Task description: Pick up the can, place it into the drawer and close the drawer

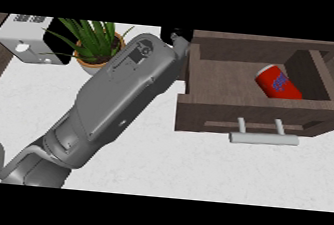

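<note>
1. The red can is lying tilted inside the open drawer, toward its right half, so the placing part of the task looks done.
2. The drawer is standing pulled out over the white bench, its front panel facing the robot and its pale bar handle sticking out just below that panel.
3. One grey forearm is stretching diagonally up from the lower left, ending just left of the drawer's left wall.
4. Only a small dark part of its hand is showing near the drawer's back left corner; I cannot tell whether its fingers are curled or straight, nor with certainty which arm this is, though it is entering from the left side.
5. The hand is sitting apart from the can, which suggests it is holding nothing.
6. The other hand is not showing at all.
7. My judgement: closing is the remaining step, and the handle or front panel is the sensible place to push, since it is facing the robot and is unobstructed.
8. A potted plant and a white appliance are standing left of the drawer, beyond the forearm, close enough that a sweeping arm might brush the leaves.
</note>
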Controlling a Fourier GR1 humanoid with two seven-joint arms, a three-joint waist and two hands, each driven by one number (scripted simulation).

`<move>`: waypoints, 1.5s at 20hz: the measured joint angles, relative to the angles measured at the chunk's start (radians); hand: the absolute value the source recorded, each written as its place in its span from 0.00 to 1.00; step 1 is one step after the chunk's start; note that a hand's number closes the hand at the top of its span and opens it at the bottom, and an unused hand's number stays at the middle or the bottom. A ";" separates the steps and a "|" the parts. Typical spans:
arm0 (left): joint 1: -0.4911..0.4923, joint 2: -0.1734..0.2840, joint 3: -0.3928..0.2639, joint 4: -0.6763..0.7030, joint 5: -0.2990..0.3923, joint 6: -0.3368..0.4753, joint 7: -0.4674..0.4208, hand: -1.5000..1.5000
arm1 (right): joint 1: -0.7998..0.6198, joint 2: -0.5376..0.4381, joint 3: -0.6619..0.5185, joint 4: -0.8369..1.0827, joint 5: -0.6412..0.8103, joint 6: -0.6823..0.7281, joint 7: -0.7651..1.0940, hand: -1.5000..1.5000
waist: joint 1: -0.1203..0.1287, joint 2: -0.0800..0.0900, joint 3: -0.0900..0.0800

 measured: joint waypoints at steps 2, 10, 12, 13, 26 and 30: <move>-0.022 0.000 -0.006 0.047 0.033 -0.005 -0.031 1.00 | -0.005 -0.004 -0.009 0.022 0.001 0.016 -0.016 0.00 | -0.004 0.001 0.000; -0.100 0.000 -0.117 0.174 0.175 0.038 -0.101 1.00 | -0.030 -0.001 0.013 0.006 0.013 0.006 0.006 0.00 | -0.025 0.006 0.001; -0.114 0.000 -0.144 0.191 0.209 0.052 -0.108 1.00 | -0.033 0.003 0.026 -0.004 0.019 -0.004 0.014 0.00 | -0.027 0.006 0.001; -0.120 0.000 -0.152 0.207 0.226 0.055 -0.115 1.00 | -0.042 -0.003 0.027 0.002 0.015 -0.005 0.016 0.00 | -0.031 0.007 0.001; -0.149 0.000 -0.294 0.328 0.353 0.111 -0.157 0.00 | -0.072 -0.032 0.018 -0.003 -0.007 -0.017 0.049 0.00 | -0.051 0.012 0.002; -0.145 0.000 -0.321 0.346 0.385 0.131 -0.176 0.00 | -0.077 -0.045 0.011 -0.008 -0.021 -0.023 0.065 0.00 | -0.056 0.013 0.001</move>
